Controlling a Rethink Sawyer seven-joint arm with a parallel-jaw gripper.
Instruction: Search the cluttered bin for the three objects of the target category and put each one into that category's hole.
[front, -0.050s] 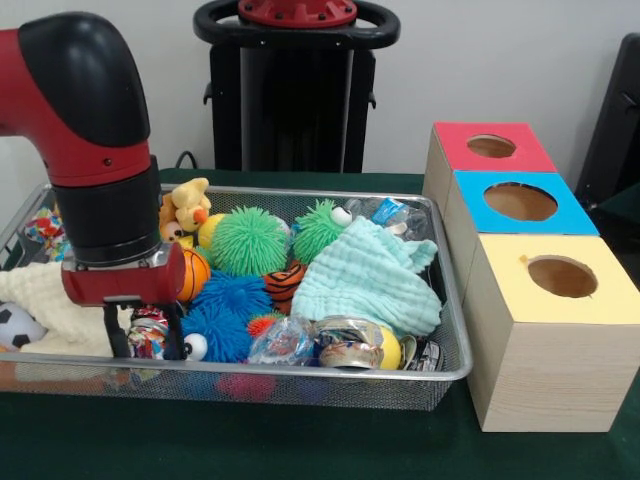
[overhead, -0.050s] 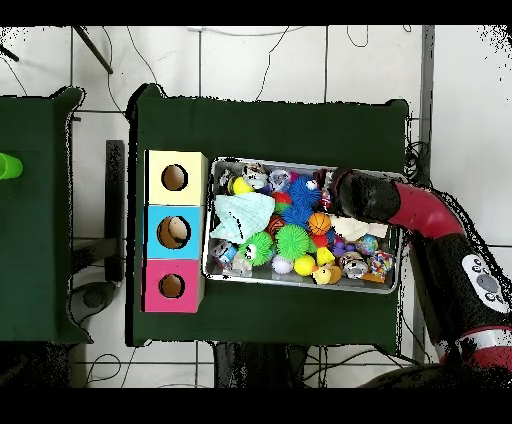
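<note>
Black gripper (front, -0.050s: 145, 345) low in mesh bin (front, -0.050s: 300, 385), straddling foil packet (front, -0.050s: 148, 328).

Light is soft and even – only faint shadows under the silver wire-mesh bin (front, -0.050s: 300, 385); the glossy black arm elbow (front, -0.050s: 85, 70) shows mild glare.

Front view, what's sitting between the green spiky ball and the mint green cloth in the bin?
A second, smaller green fuzzy ball with a googly eye lies between the green spiky ball and the mint cloth, seen in the front view.
</note>
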